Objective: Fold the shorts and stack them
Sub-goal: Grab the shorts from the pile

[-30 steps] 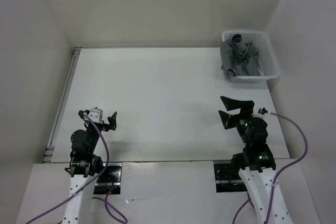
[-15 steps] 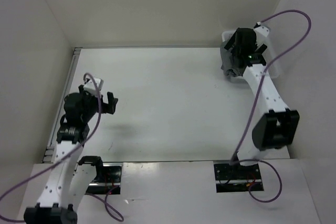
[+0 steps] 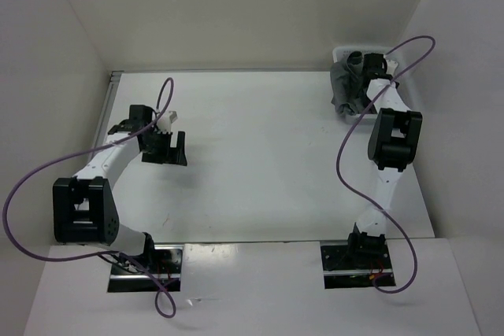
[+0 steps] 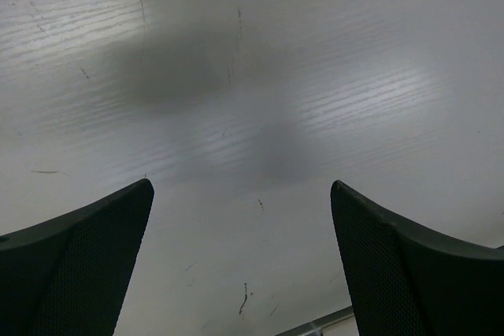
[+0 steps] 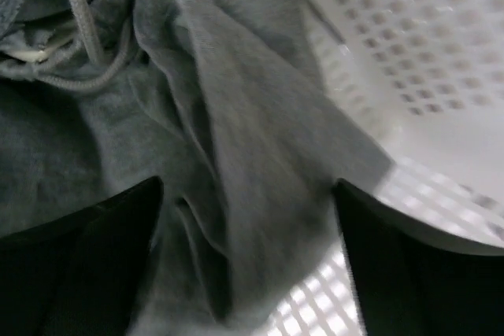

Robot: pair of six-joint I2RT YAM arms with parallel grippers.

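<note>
The shorts [image 5: 236,116] are seen bunched in the white basket [image 5: 409,53], their edges cut off. The right gripper [image 5: 248,186] is spread wide over them; contact cannot be told. The left gripper [image 4: 240,186] is spread wide above the table [image 4: 236,53].

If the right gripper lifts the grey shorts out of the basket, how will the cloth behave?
The shorts will probably hang floppy, since they lie in soft, crumpled folds. They look like thin fabric, so likely light. The drawstring lies loose and might snag on the mesh basket once the open right gripper grips and pulls up.
</note>
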